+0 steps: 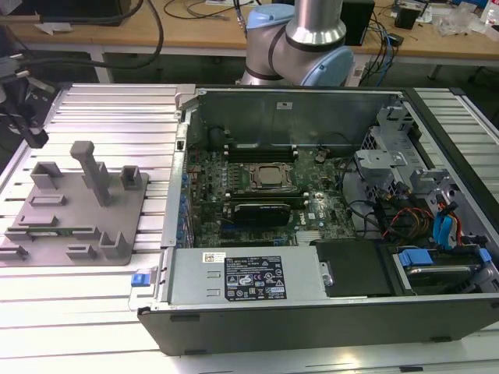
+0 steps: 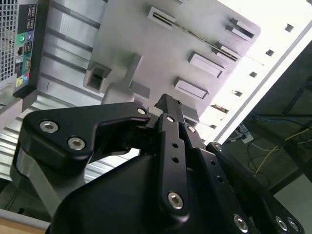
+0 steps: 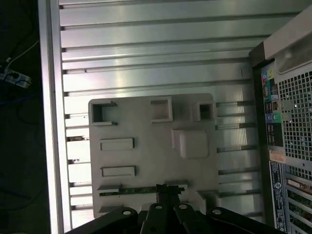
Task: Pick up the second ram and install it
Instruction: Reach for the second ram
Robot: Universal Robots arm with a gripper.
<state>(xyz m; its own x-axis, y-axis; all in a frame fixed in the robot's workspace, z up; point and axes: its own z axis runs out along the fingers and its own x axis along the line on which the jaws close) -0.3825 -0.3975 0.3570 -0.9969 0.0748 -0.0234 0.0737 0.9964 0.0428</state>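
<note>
The second ram lies slotted in the grey holder tray, while the fingers, seemingly closed on nothing, hover well above it.

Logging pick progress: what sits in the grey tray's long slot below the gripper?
The second ram, a thin green stick, lies in the tray slot. The gripper covers part of it, but is well above it.

Ribbed aluminium table, wooden workbench behind, dark floor beside
</note>
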